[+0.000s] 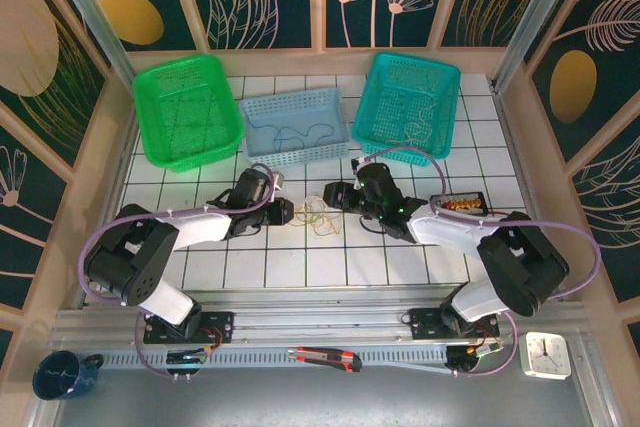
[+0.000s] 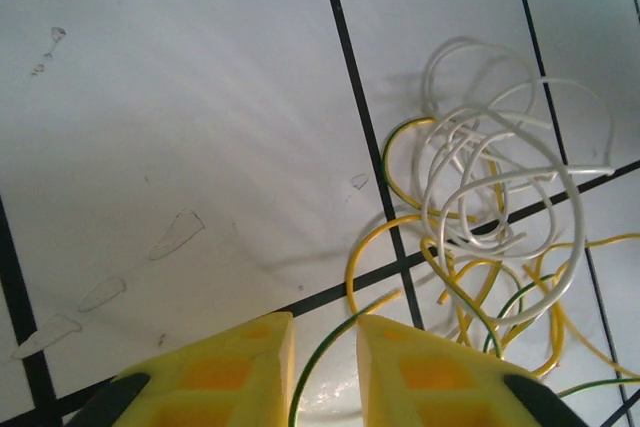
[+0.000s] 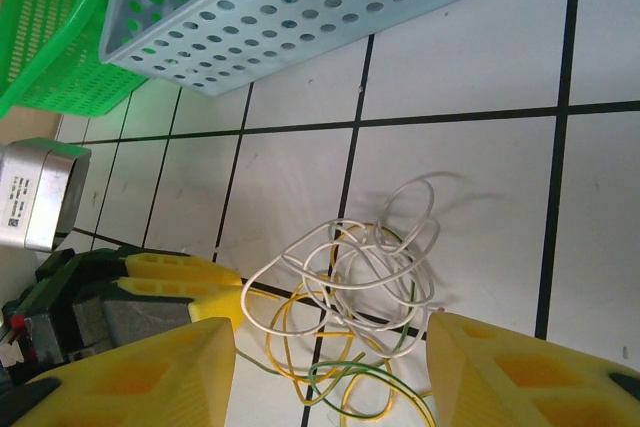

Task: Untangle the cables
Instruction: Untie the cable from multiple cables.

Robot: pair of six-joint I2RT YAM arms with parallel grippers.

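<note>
the cables (image 1: 320,215) lie knotted on the counter (image 1: 300,267), my left claw (image 2: 325,347) at 9 o'clock of them: narrow but unclenched, one green strand (image 2: 312,377) in its gap. my right claw (image 3: 330,335) gapes at 3. i'd pinch fully, then draw slowly toward 9.

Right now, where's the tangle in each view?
Top external: tangle mid-table, just right of the left gripper.
Left wrist: tangle right of centre.
Right wrist: tangle lower centre.
Landmark: left gripper, bottom centre in left wrist, left of tangle in right wrist.
</note>
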